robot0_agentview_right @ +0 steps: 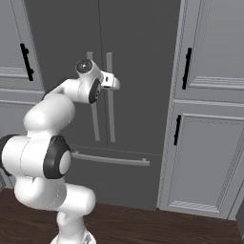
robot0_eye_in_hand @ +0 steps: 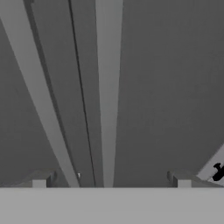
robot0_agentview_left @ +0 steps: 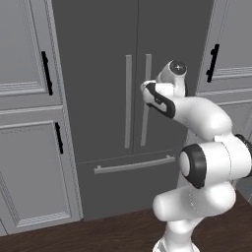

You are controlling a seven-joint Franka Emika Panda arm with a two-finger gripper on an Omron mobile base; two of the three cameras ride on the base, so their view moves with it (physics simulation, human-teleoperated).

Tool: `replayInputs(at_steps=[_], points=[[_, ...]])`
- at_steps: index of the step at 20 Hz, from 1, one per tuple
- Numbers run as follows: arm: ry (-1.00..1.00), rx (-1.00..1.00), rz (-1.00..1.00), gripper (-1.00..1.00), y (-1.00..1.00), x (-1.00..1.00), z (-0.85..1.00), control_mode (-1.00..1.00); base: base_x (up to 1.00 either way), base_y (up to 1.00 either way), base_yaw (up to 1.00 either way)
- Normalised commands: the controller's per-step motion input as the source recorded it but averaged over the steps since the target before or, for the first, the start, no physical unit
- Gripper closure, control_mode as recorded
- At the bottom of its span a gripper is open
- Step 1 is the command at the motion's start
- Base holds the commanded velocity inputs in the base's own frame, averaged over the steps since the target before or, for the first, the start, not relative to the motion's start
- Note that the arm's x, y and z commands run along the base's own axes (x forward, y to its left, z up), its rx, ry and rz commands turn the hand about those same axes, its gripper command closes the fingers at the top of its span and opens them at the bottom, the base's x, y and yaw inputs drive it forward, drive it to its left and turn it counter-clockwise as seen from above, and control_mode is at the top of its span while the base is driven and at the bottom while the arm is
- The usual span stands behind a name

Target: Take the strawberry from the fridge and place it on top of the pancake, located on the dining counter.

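The end effector point(robot0_eye_in_hand: 109, 181) hovers spread wide and empty just before the fridge point(robot0_agentview_left: 98, 74), its fingertips point(robot0_eye_in_hand: 41, 180) still short of the right door's handle point(robot0_eye_in_hand: 107, 87), evidently lining up a pull; both doors are closed, presumably hiding the strawberry.

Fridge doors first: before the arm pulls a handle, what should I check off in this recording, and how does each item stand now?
1. Tall dark grey double-door fridge shut, doors not yet opened: ok.
2. Long light grey vertical right handle between the end effector fingers: not yet.
3. End effector open wide enough: ok.
4. Fingers touching the handle: not yet.
5. Left handle free of the arm: ok.
6. Bottom drawer bar closed: ok.
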Motion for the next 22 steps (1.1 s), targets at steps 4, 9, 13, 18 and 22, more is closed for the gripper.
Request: replayInputs(at_steps=[4,9,13,18,22], points=[[-0.04,0.0,0.0,-1.0,0.0,0.49,0.0,-1.0,0.0,0.0,0.0],[-0.01,0.0,0.0,-1.0,0.0,0.42,0.0,-1.0,0.0,0.0,0.0],[0.0,0.0,0.0,-1.0,0.0,0.4,0.0,-1.0,0.0,0.0,0.0],[0.0,0.0,0.0,-1.0,0.0,0.47,0.0,-1.0,0.0,0.0,0.0],[-0.08,0.0,0.0,-1.0,0.0,0.47,-0.02,-1.0,0.0,0.0,0.0]])
